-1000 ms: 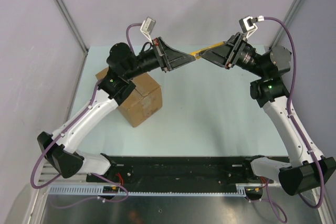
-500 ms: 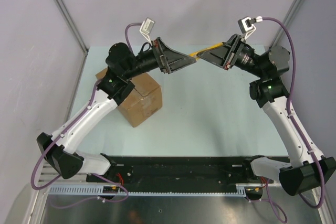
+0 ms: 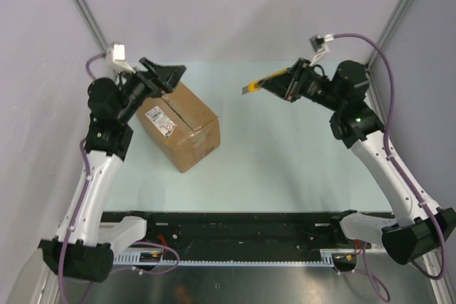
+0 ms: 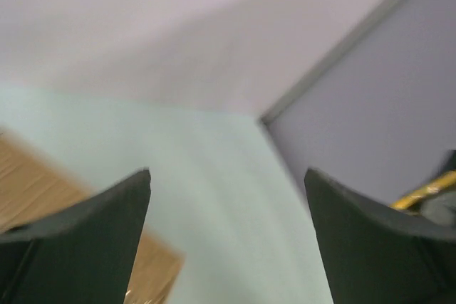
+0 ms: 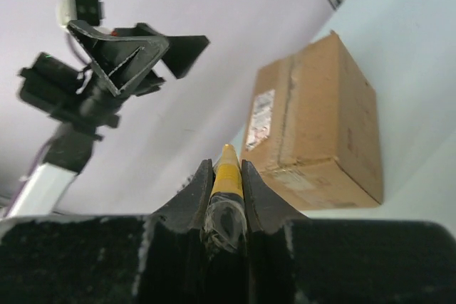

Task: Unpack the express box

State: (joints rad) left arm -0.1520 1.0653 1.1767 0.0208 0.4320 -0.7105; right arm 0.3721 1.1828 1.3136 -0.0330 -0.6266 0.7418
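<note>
The express box (image 3: 187, 127), brown cardboard with a white label (image 3: 162, 120), sits closed on the left half of the table. It also shows in the right wrist view (image 5: 320, 126) and as a blurred corner in the left wrist view (image 4: 35, 186). My left gripper (image 3: 168, 75) hangs open over the box's far top edge, nothing between its fingers (image 4: 92, 218). My right gripper (image 3: 283, 83) is shut on a yellow utility knife (image 5: 228, 176), held in the air right of the box. The knife's tip (image 3: 250, 89) points left toward the box.
The pale green table (image 3: 285, 154) ends at grey walls behind and on both sides. A black rail (image 3: 242, 226) with the arm bases runs along the near edge.
My left gripper opened off the knife and swung left and back to above the box. My right gripper closed on the knife and now holds it alone, slightly lower.
</note>
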